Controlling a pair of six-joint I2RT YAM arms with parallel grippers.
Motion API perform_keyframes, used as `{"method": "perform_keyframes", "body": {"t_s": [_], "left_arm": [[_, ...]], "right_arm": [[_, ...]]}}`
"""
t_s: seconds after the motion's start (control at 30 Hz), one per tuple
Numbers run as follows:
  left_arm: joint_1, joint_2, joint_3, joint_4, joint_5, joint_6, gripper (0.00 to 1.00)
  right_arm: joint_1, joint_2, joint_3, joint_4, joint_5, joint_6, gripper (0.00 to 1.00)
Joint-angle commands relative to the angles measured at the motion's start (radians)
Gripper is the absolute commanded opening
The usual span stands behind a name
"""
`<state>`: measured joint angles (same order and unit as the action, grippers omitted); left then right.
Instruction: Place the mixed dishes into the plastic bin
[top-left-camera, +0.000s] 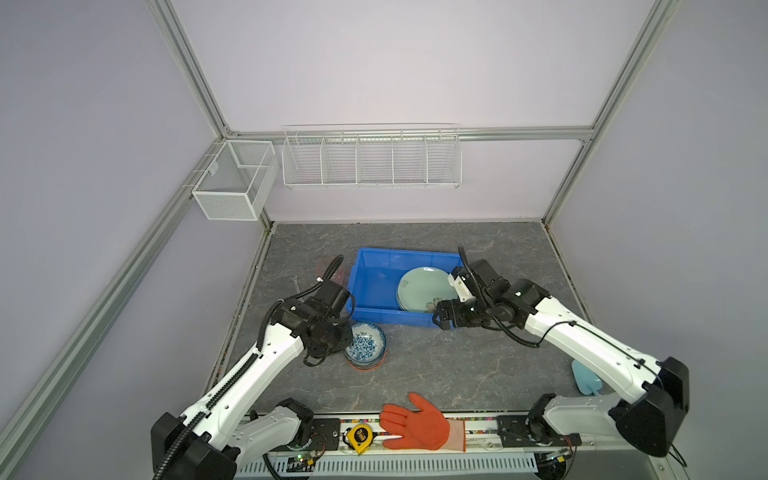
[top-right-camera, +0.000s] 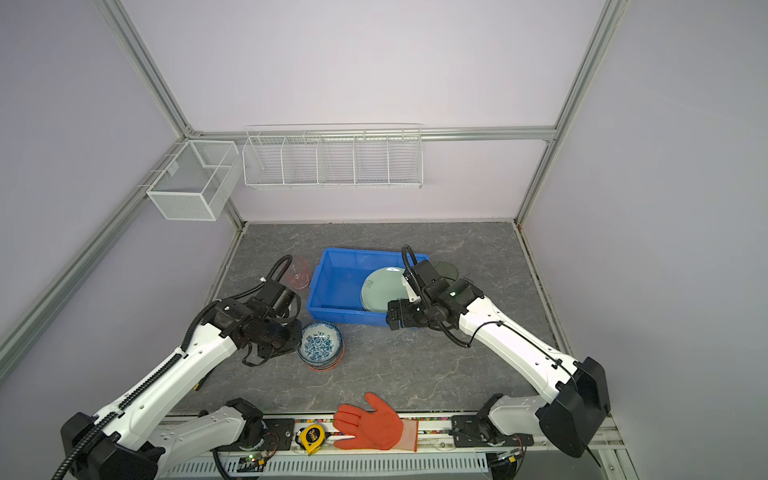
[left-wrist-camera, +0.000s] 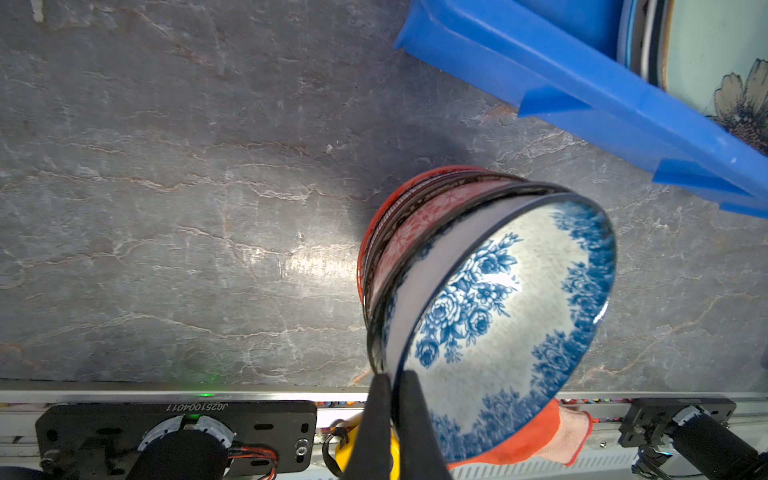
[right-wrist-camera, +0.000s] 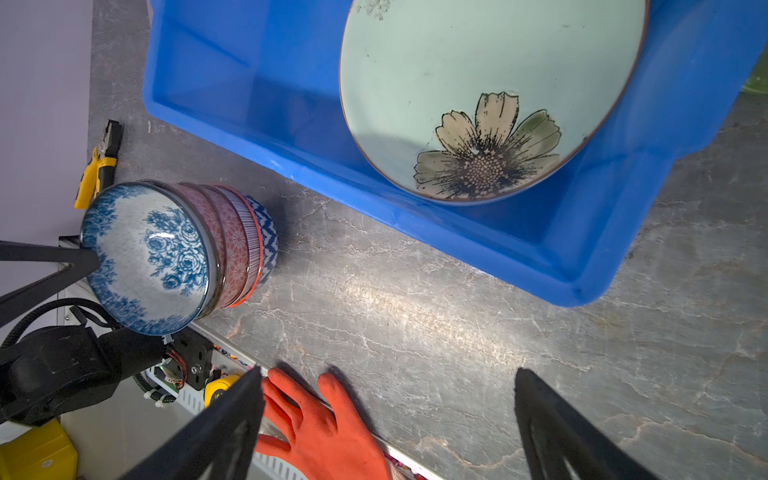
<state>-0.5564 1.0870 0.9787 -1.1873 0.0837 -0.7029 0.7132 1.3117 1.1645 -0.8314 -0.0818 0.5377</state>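
A stack of patterned bowls, topped by a blue floral bowl (top-left-camera: 365, 345) (top-right-camera: 321, 344) (left-wrist-camera: 498, 311) (right-wrist-camera: 149, 253), stands on the table before the plastic bin's near left corner. My left gripper (left-wrist-camera: 392, 376) is shut on that bowl's rim. The blue plastic bin (top-left-camera: 374, 291) (top-right-camera: 332, 286) (left-wrist-camera: 582, 95) (right-wrist-camera: 249, 83) holds a mint green flower plate (top-left-camera: 424, 286) (top-right-camera: 380, 286) (right-wrist-camera: 478, 83) on other plates at its right side. My right gripper (top-left-camera: 440, 318) (right-wrist-camera: 390, 374) hangs open and empty by the bin's near right corner. A pink cup (top-right-camera: 299, 272) stands left of the bin, and a green cup (top-right-camera: 451, 270) shows behind the right arm.
An orange glove (top-left-camera: 415, 424) and a yellow tape measure (top-left-camera: 359, 436) lie at the table's front edge. Yellow pliers (right-wrist-camera: 99, 162) lie at the left, under the left arm. A pale blue object (top-left-camera: 586, 378) sits at the right. White wire baskets (top-left-camera: 372, 160) (top-left-camera: 232, 178) hang on the walls.
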Motion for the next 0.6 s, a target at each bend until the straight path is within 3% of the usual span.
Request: {"method": "perform_keyframes", "body": {"t_s": [0.0, 0.23, 0.57], "left_arm": [[0.004, 0.011, 0.014, 0.009, 0.022, -0.007, 0.04], [0.004, 0.040, 0.021, 0.012, 0.012, 0.006, 0.19], [0.004, 0.072, 0.029, 0.000, -0.022, 0.024, 0.24]], "right_arm": [[-0.006, -0.010, -0.017, 0.017, -0.019, -0.009, 0.95], [-0.009, -0.007, -0.016, 0.017, -0.019, -0.011, 0.95], [-0.013, 0.000, -0.020, 0.018, -0.021, -0.014, 0.95]]}}
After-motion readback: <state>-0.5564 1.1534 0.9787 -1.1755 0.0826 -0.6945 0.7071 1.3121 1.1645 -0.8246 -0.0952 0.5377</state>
